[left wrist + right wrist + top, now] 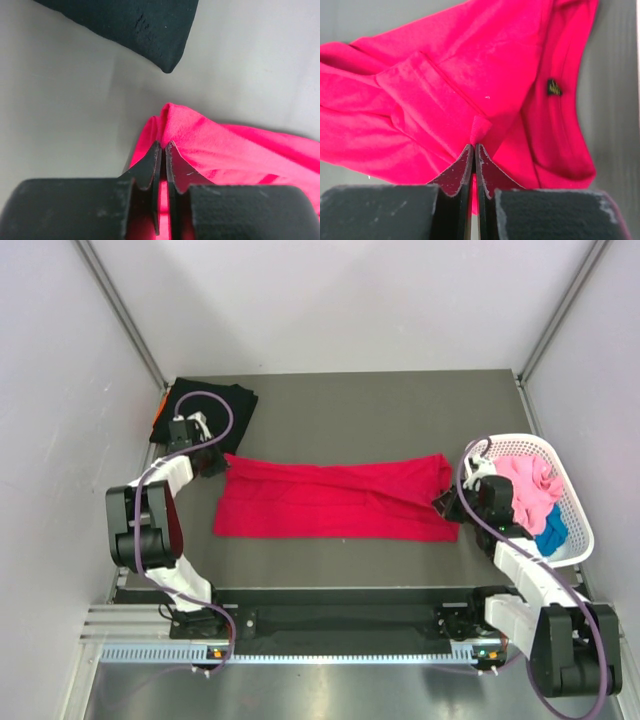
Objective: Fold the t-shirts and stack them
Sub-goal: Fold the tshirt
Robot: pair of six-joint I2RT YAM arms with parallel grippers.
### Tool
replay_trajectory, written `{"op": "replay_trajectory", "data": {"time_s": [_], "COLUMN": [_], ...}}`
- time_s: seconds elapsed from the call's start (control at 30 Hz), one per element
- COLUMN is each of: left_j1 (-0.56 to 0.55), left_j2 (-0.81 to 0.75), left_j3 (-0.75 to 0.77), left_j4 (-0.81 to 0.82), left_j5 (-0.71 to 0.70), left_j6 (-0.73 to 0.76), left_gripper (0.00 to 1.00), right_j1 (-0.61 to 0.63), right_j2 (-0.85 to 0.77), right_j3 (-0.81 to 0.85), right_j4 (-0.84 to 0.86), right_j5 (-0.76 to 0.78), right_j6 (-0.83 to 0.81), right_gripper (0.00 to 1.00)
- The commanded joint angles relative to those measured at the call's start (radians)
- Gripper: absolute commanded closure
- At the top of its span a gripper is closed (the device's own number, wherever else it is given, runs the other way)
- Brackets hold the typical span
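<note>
Five t-shirts in all, one of each colour. The red t-shirt (pixel 320 502) lies alone in the middle of the desk (pixel 380 400) as a long band running left to right, doubled over itself; its neck label shows in the right wrist view near the right end. The black t-shirt (pixel 215 405) sits folded in the far-left corner; a sliver of the orange t-shirt (pixel 158 412) shows at its left edge, under it. The pink t-shirt (pixel 525 480) and the blue t-shirt (pixel 550 535) are bunched in the one white basket (pixel 575 502) at the right edge of the desk, pink on the far side, blue on the near side.

Two arms, one at each end of the red band. The left fingers (pixel 147 167) are all but closed on the left corner, red cloth caught in the thin slit between them; the right fingers (pixel 460 170) are pressed together on a small tuck of cloth at the right end.

Edges: the black shirt's near corner points at the red shirt's left end, but a strip of bare desk separates them; the red shirt's right end lies just beside the basket. Open desk runs along both long edges of the red band: a wide stretch on the far side, right of the black shirt, and a narrower one on the near side, before the arm bases.
</note>
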Motion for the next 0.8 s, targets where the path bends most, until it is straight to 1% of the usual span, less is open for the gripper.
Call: {"op": "replay_trajectory", "data": {"time_s": [0.0, 0.03, 0.07, 0.1, 0.17, 0.2, 0.23, 0.3, 0.37, 0.4, 0.5, 0.53, 0.67, 0.7, 0.73, 0.77], "left_j1": [0.003, 0.003, 0.003, 0.004, 0.006, 0.004, 0.006, 0.003, -0.001, -0.002, -0.007, -0.007, -0.008, -0.007, -0.008, -0.008], "left_j2": [-0.049, -0.054, -0.063, -0.069, -0.1, -0.109, -0.118, -0.14, -0.144, -0.14, -0.103, -0.092, 0.003, 0.014, 0.029, 0.038], "left_j3": [-0.01, -0.013, -0.008, -0.004, 0.005, 0.016, 0.042, 0.058, 0.07, 0.079, 0.085, 0.084, 0.12, 0.13, 0.131, 0.134], "left_j4": [0.03, -0.003, -0.044, -0.072, -0.121, -0.146, -0.175, -0.189, -0.184, -0.186, -0.184, -0.175, -0.191, -0.168, -0.158, -0.148], "left_j5": [-0.033, -0.054, -0.111, -0.199, -0.261, -0.345, -0.366, -0.332, -0.215, -0.162, -0.101, -0.049, -0.035, -0.025, -0.015, -0.006], "left_j6": [-0.008, -0.021, -0.04, -0.059, -0.057, -0.068, -0.077, -0.065, -0.067, -0.07, -0.09, -0.108, -0.136, -0.134, -0.13, -0.127], "left_gripper": [0.87, 0.73, 0.69, 0.68, 0.68, 0.67, 0.65, 0.61, 0.6, 0.6, 0.58, 0.57, 0.57, 0.57, 0.57, 0.56], "right_j1": [0.012, 0.015, 0.015, 0.016, 0.016, 0.018, 0.017, 0.016, 0.018, 0.018, 0.02, 0.021, 0.055, 0.088, 0.113, 0.134], "right_j2": [-0.033, -0.035, -0.047, -0.053, -0.076, -0.087, -0.096, -0.125, -0.14, -0.14, -0.105, -0.091, 0.06, 0.095, 0.169, 0.212], "right_j3": [-0.033, -0.039, -0.05, -0.052, -0.039, -0.029, -0.015, 0.036, 0.082, 0.094, 0.132, 0.139, 0.192, 0.212, 0.238, 0.304], "right_j4": [-0.005, -0.016, -0.022, -0.022, -0.08, -0.101, -0.156, -0.213, -0.253, -0.255, -0.225, -0.193, -0.087, -0.042, -0.033, -0.033], "right_j5": [0.009, 0.008, 0.008, 0.005, -0.014, -0.015, -0.009, 0.012, 0.026, 0.025, 0.026, 0.028, 0.02, -0.004, -0.014, -0.024], "right_j6": [0.048, 0.055, 0.061, 0.075, 0.083, 0.086, 0.088, 0.089, 0.098, 0.104, 0.117, 0.118, 0.12, 0.099, 0.083, 0.063], "right_gripper": [0.98, 0.96, 0.92, 0.85, 0.77, 0.7, 0.67, 0.65, 0.65, 0.65, 0.66, 0.66, 0.68, 0.67, 0.66, 0.63]}}
